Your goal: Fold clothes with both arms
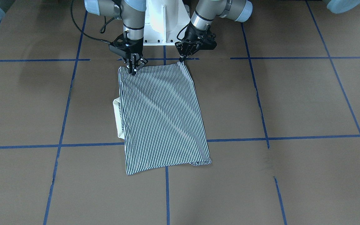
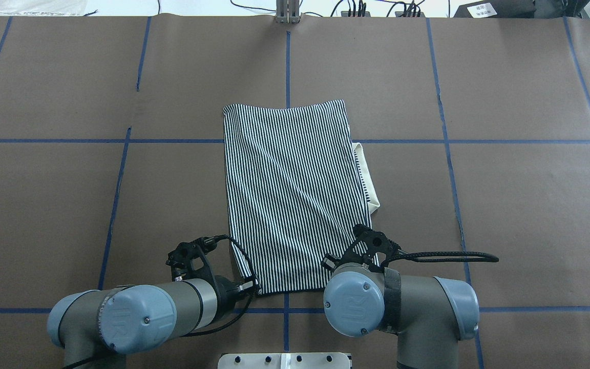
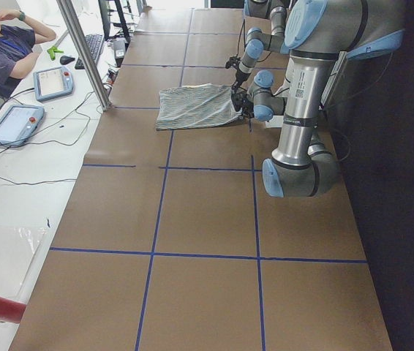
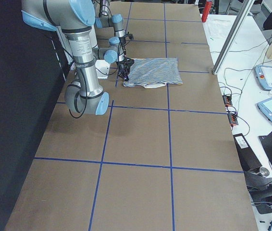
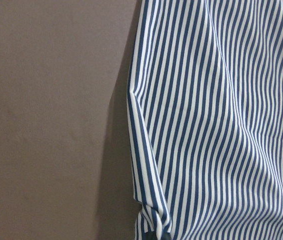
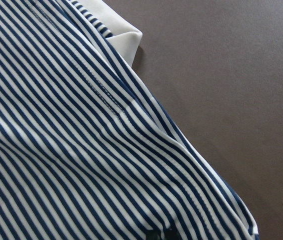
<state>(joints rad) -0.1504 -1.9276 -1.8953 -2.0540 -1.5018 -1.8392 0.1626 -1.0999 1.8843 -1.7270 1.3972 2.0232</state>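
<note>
Polo shirt [image 2: 290,195] is being kept folded into a narrow striped rectangle mid-table, on the centre line in front of the pedestal base [image 1: 164,28]. Long axis is running straight out from the robot, slightly skewed, with the near end sitting a little toward the robot's right. The cream collar [image 2: 371,179] is sticking out from under the long edge on the robot's right, pointing right. The far short edge is lying flat just past the cross tape line [image 2: 44,140]. The near short edge is being held at both corners. Left gripper [image 1: 182,60] is being kept closed, pinching the near-left corner, and a shadow is being cast on the table beside that edge in the left wrist view. Right gripper [image 1: 133,71] is being pressed down at the near-right corner, fingertips drawn together on the cloth with the linkages splayed above. In the overhead view it is mostly being hidden by the right arm [image 2: 402,302]. Left arm [image 2: 121,312] is being held low, reaching in from the side. Wide bare brown table [image 2: 520,215] is being left on both long sides and beyond the far edge. The near side is being crowded by both arms and the base.
</note>
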